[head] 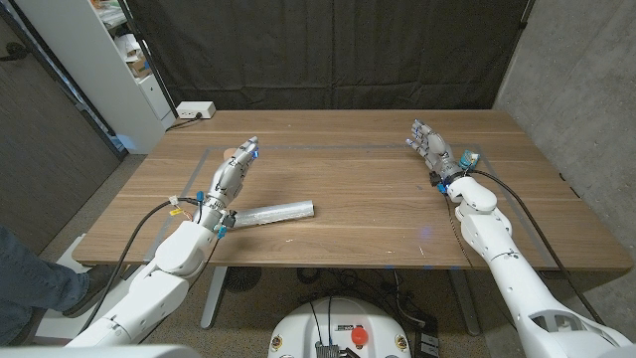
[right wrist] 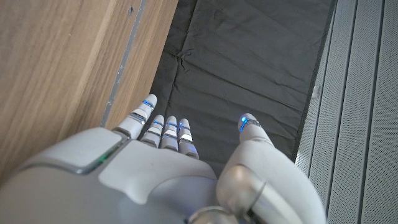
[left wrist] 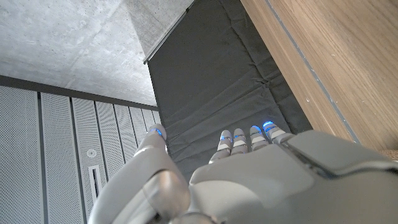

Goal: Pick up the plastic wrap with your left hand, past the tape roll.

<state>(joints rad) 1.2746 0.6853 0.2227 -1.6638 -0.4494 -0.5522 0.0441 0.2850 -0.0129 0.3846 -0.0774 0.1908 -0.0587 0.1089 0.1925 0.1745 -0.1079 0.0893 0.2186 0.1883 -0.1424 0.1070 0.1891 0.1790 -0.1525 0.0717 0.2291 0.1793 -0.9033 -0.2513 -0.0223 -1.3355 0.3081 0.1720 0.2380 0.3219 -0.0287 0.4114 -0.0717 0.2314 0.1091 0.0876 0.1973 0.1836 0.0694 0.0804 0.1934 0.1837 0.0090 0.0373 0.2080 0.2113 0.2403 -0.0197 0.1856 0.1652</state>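
While wrap [head: 274, 212] lies near, left hand [head: 231, 175] empty.

near end of plastic wrap [head: 276, 212] covered by left hand [head: 231, 177] and wrist, tape roll mostly hidden behind that hand's fingers, hand open, not gripping either

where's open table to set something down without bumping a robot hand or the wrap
The widest bare stretch is mid-table, between the plastic wrap roll and the right robot hand. The near edge right of the roll is also free. It is crowded at the left, where the left robot hand sits close behind the roll.
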